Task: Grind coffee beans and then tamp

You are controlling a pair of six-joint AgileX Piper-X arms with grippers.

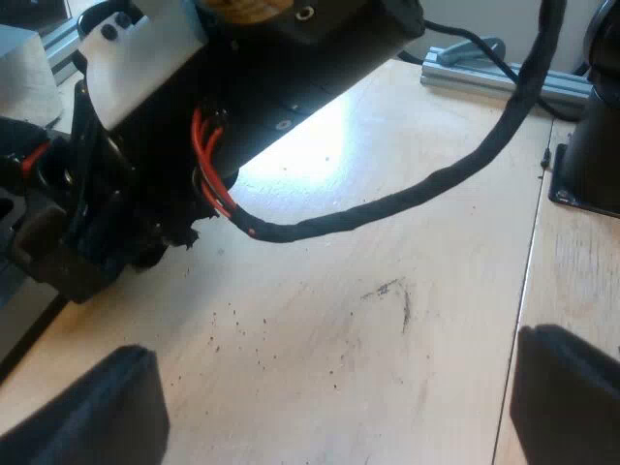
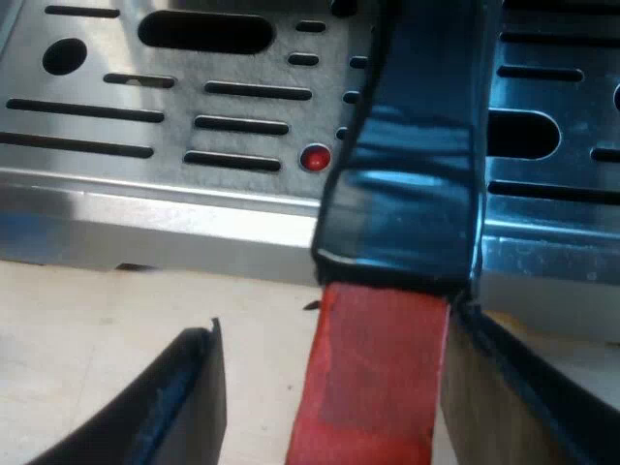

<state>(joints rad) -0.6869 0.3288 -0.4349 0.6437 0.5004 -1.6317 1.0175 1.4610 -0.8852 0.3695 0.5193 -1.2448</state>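
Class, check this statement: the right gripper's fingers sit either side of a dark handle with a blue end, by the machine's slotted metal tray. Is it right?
One error: the handle ends in red, not blue, as the right wrist view shows. The right gripper's fingers do sit either side of it, by the slotted metal tray.

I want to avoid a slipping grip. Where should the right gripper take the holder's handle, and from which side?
Probably take the handle on its flat sides, where dark meets the red end, coming from the end. The right gripper straddles it there, fingers open.
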